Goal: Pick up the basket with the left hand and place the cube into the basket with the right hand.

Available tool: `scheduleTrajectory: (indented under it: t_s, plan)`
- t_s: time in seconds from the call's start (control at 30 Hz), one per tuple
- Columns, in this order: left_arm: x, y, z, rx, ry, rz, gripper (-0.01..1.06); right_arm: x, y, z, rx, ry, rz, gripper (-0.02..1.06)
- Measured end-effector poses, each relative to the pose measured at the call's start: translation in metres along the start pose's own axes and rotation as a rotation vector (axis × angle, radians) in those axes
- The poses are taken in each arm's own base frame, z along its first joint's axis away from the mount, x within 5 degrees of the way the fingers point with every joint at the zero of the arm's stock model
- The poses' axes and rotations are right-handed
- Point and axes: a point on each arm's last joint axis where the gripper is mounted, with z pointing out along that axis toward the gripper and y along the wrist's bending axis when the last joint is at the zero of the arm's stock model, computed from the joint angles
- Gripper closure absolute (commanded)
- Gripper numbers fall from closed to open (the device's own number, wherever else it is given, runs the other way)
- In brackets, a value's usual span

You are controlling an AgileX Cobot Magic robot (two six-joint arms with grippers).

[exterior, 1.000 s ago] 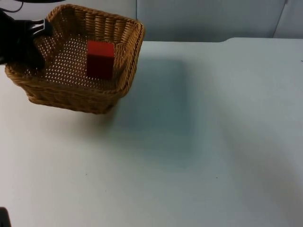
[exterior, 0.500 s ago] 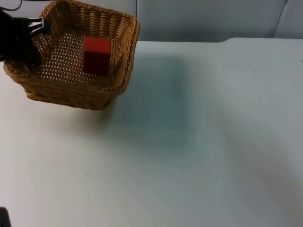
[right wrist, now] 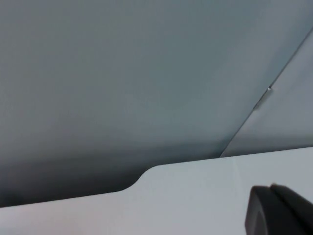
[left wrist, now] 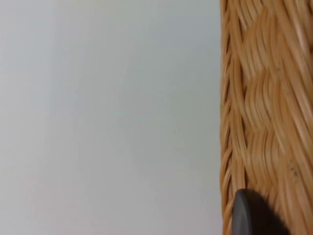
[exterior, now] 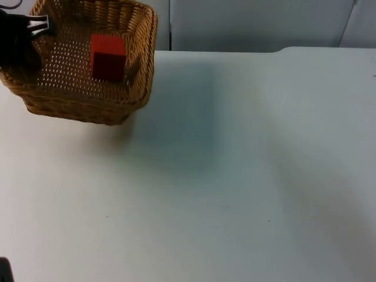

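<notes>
My left end effector (exterior: pixel 26 41) pinches the woven wicker basket (exterior: pixel 135 64) by its rim, lifted off the smooth white surface (exterior: pixel 235 176). A red, matte cube (exterior: pixel 107 56) sits on its open-weave floor. My right end effector (right wrist: pixel 279 210) waits; it is shut and empty.

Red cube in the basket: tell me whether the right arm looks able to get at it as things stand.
Probably yes. The red cube lies uncovered in the open-topped wicker basket, which the left gripper holds by its rim at the far left. Nothing stands on the white table between, though it would be a long reach across.
</notes>
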Motion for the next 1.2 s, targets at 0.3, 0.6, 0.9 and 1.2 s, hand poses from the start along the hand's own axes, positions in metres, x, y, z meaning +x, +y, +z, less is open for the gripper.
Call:
scheduleTrajectory:
  t_s: [0.3, 0.6, 0.9, 1.2]
  plan:
    - [0.013, -0.009, 0.000, 0.102, 0.136, 0.014, 1.05, 0.000, 0.000, 0.000, -0.005, 0.002, 0.004, 1.05]
    - [0.049, -0.019, 0.045, 0.283, 0.288, -0.033, 1.05, 0.001, 0.002, 0.000, -0.024, 0.008, 0.011, 1.05]
    - [0.069, -0.018, 0.069, 0.360, 0.336, -0.084, 1.05, 0.001, 0.004, 0.000, -0.042, 0.014, 0.018, 1.05]
    - [0.075, -0.015, 0.068, 0.350, 0.389, 0.018, 0.77, 0.001, 0.004, 0.000, -0.042, 0.014, 0.018, 1.05]
